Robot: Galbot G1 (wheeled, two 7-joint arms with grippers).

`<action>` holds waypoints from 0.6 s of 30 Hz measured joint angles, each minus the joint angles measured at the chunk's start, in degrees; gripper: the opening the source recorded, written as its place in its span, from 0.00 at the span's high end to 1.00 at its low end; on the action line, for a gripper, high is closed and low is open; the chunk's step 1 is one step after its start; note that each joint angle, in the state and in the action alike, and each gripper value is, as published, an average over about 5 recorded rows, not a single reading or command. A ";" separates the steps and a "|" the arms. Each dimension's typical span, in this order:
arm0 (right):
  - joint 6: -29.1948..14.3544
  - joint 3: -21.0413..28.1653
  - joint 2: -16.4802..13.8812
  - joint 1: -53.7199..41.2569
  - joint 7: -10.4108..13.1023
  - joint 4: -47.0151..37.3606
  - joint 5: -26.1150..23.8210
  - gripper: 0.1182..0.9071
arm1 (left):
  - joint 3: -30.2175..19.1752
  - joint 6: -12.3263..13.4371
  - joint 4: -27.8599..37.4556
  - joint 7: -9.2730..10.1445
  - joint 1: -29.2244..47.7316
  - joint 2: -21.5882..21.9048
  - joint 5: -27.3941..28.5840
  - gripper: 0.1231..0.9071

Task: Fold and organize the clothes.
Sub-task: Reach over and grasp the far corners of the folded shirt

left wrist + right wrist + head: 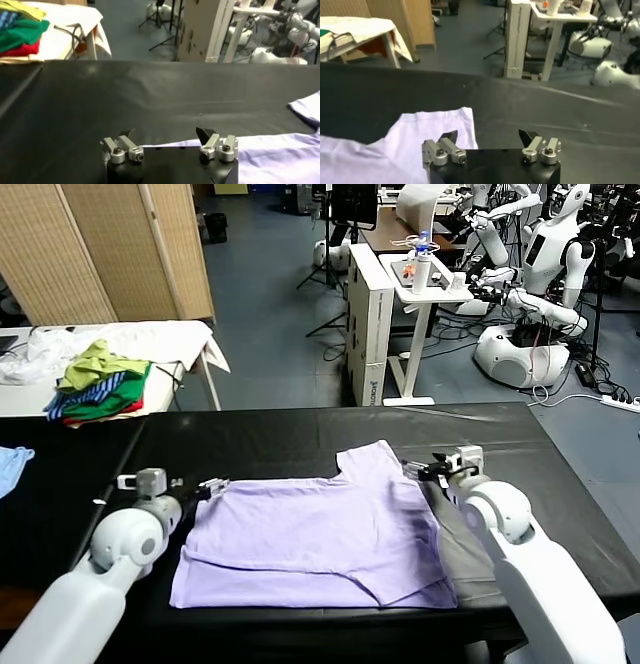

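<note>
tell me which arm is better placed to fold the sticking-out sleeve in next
Right. The sleeve juts from the far right of the lavender T-shirt, and the open right end effector sits just beside it. The open left end effector is at the shirt's opposite far corner.

Left arm reaching in from about seven o'clock of the head view, forearm angled up toward one o'clock, wrist level. Left gripper (212,485) low and forward, jaws spread wide, nothing between the fingertips (131,136). Right arm entering from about five o'clock, forearm slanting toward eleven o'clock. Right gripper (420,469) pointing toward nine o'clock, jaws likewise wide apart, fingertips (451,136) holding nothing. Both grippers at roughly the same depth, well apart from each other.
</note>
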State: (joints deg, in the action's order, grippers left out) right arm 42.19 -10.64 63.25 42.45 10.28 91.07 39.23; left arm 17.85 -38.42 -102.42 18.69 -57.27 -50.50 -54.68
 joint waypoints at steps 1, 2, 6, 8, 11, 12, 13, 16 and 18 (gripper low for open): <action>0.00 0.17 0.23 -0.24 0.00 -0.39 -0.05 0.01 | -0.06 -0.13 0.18 0.05 0.10 0.03 -0.31 0.00; 0.00 0.31 0.42 -0.43 -0.01 -0.71 -0.09 0.02 | -0.10 -0.27 0.28 0.10 0.16 0.04 -0.62 0.00; 0.00 0.81 0.94 -1.08 -0.11 -1.77 -0.16 0.06 | -0.16 -0.74 0.48 0.29 0.15 -0.05 -1.44 0.00; 0.00 1.12 1.18 -1.49 -0.23 -2.35 -0.16 0.09 | -0.16 -0.89 0.71 0.33 0.11 -0.16 -1.60 0.00; 0.00 1.54 1.62 -2.07 -0.34 -3.19 -0.19 0.14 | -0.17 -1.20 1.21 0.37 0.12 -0.31 -1.93 0.00; 0.00 1.65 1.76 -2.19 -0.36 -3.40 -0.22 0.16 | -0.18 -1.29 1.38 0.37 0.15 -0.35 -2.05 0.00; 0.00 1.74 1.87 -2.27 -0.36 -3.56 -0.27 0.17 | -0.19 -1.36 1.55 0.38 0.21 -0.39 -2.20 0.00; 0.00 1.92 2.13 -2.29 -0.37 -3.84 -0.56 0.21 | -0.21 -1.53 1.98 0.43 0.43 -0.56 -2.55 0.01; 0.00 2.02 2.23 -2.22 -0.40 -3.92 -0.77 0.24 | -0.21 -1.64 2.16 0.44 0.55 -0.64 -2.69 0.04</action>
State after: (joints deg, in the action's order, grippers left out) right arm 42.20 -8.62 65.48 40.22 9.88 87.15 38.46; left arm 17.64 -40.06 -100.26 19.13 -56.72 -51.14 -57.37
